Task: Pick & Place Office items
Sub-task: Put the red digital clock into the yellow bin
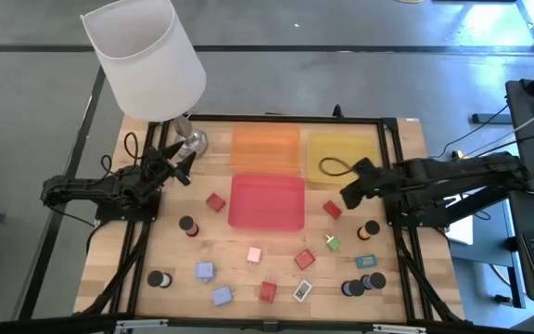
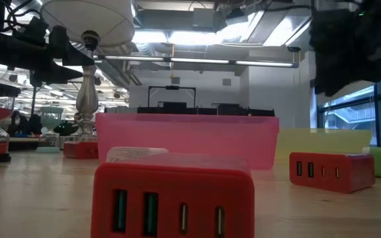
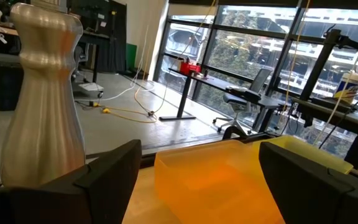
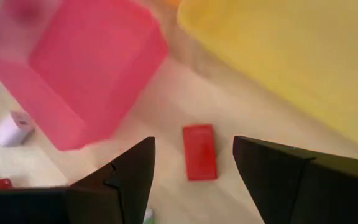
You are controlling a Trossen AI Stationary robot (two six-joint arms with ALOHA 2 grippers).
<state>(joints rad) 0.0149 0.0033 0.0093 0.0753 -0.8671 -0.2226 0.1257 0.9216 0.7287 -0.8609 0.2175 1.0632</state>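
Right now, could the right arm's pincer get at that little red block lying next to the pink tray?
Probably yes. The right pincer hangs open above the red block, which lies alone on bare wood between the pink tray and the yellow tray, nothing covering it.

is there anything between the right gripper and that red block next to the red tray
Nothing visible. The right gripper, open, hangs over the red block, which lies on bare wood between its fingers' line, apart from the red tray.

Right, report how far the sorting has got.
Done: nothing visibly; the red tray, orange tray and yellow tray look empty. In hand: the right gripper hovers open over a red block, holding nothing. Left: every item on the table; the left gripper waits open beside the lamp.
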